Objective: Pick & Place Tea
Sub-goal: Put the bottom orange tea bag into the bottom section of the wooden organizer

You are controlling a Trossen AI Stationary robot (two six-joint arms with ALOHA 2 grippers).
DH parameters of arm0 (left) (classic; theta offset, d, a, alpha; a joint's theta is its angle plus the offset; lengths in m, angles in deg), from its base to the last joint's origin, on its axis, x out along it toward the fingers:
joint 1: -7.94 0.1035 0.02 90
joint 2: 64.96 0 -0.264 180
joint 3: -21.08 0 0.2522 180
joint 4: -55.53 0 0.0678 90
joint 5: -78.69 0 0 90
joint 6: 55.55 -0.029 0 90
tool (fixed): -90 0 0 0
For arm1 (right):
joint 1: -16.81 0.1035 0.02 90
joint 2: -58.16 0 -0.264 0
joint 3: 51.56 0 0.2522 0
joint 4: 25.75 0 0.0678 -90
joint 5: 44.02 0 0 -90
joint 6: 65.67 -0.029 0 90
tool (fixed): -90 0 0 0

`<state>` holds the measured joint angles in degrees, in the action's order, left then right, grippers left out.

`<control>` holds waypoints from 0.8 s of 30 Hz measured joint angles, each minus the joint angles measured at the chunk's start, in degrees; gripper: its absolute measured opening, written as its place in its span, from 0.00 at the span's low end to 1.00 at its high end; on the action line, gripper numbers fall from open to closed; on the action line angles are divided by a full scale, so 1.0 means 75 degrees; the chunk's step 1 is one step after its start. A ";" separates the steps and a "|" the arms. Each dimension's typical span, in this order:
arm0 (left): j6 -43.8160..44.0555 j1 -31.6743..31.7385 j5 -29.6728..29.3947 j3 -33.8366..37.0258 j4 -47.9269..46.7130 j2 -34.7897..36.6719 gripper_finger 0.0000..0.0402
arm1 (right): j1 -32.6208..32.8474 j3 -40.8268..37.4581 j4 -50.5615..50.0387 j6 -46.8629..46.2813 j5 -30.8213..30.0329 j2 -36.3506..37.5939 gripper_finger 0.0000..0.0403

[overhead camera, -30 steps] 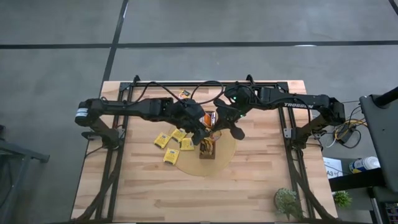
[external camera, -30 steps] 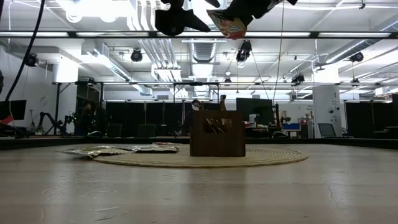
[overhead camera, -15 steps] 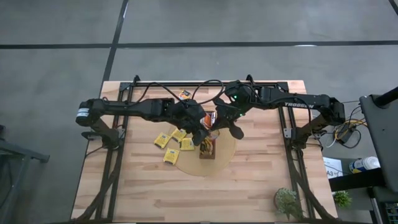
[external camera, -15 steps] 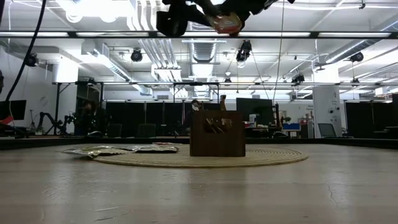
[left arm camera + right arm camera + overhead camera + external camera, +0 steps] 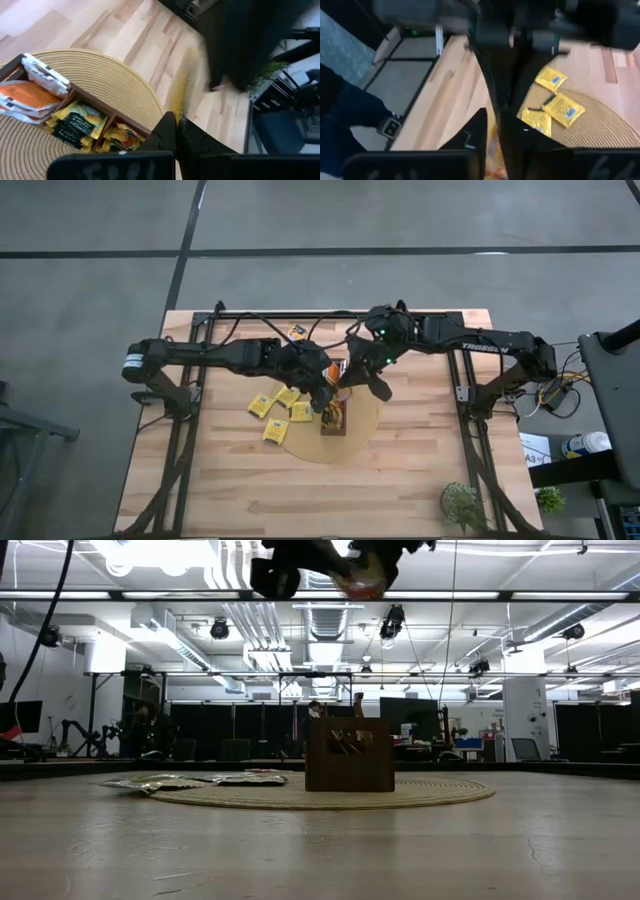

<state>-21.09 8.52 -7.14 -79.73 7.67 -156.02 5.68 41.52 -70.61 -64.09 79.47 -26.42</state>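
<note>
The tea sachet (image 5: pixel 358 578) hangs high above the tray (image 5: pixel 335 416), pinched by your left gripper (image 5: pixel 337 383), whose fingers are pressed together on it. The right gripper (image 5: pixel 350 372) sits right against it; you can't tell its jaws. More tea (image 5: pixel 279 410) lies loose beside the woven mat (image 5: pixel 365 418), and sorted sachets (image 5: pixel 75 121) fill the tray's compartments. "TROSSEN" reads along the right arm (image 5: pixel 480 347).

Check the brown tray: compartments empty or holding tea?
Holding tea. In the left wrist view the tray on the round mat shows orange sachets and green-yellow sachets in separate compartments. How full, cannot tell.
</note>
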 joint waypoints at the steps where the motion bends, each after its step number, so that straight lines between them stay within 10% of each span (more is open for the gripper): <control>1: 0.0061 0.0000 -0.0079 0.0003 -0.0012 0.0000 0.00 | 0.0000 0.0057 0.0003 -0.0084 0.0009 0.0039 0.14; 11: 0.1554 -0.0312 -0.1295 0.0006 -0.0036 0.0003 0.00 | 0.0000 0.0367 -0.0502 -0.1654 -0.0003 0.0786 0.37; 24: 0.4886 -0.1312 -0.3142 0.0023 0.0120 -0.0597 0.00 | 0.0038 0.0358 -0.2231 -0.0847 -0.1891 0.2325 0.31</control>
<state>15.55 -1.32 -30.70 -79.56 8.57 -160.50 5.96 44.20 -87.34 -70.45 65.29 -8.98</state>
